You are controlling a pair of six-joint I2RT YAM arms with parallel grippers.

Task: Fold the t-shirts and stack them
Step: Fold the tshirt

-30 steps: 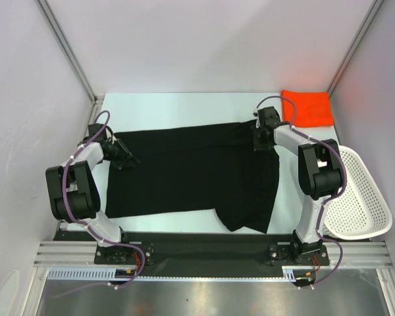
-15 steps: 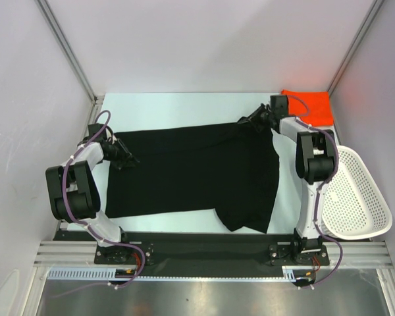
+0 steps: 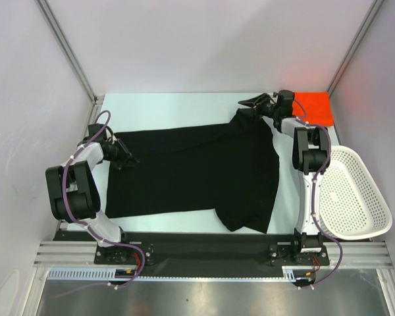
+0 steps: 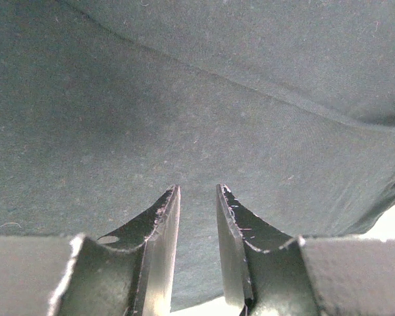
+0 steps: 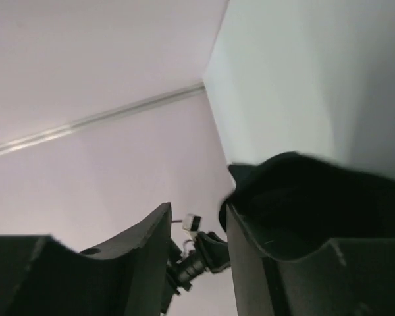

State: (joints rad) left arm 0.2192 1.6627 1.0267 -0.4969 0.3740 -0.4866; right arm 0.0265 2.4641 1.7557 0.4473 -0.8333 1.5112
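Note:
The black t-shirt [image 3: 191, 168] lies spread across the table, its right part folded over toward the front. Its back right corner is drawn up into a peak beside my right gripper [image 3: 249, 103]. In the right wrist view that gripper [image 5: 199, 208] is open, with only the wall and the far arm showing between its jaws. The black cloth [image 5: 303, 197] bunches against the outside of one finger. My left gripper [image 3: 128, 160] rests at the shirt's left edge. It [image 4: 197, 188] is open by a narrow gap over the black cloth [image 4: 184, 99]. The orange-red t-shirt [image 3: 316, 108] lies folded at the back right corner.
A white mesh basket [image 3: 355, 197] stands at the table's right edge, beside the right arm. Walls close in the table at the back and on both sides. Bare tabletop [image 3: 178, 108] shows behind the black shirt.
My right gripper travelled toward the back of the table, pulling the black shirt's back right corner up with it, and its jaws now stand apart. The left arm stayed still.

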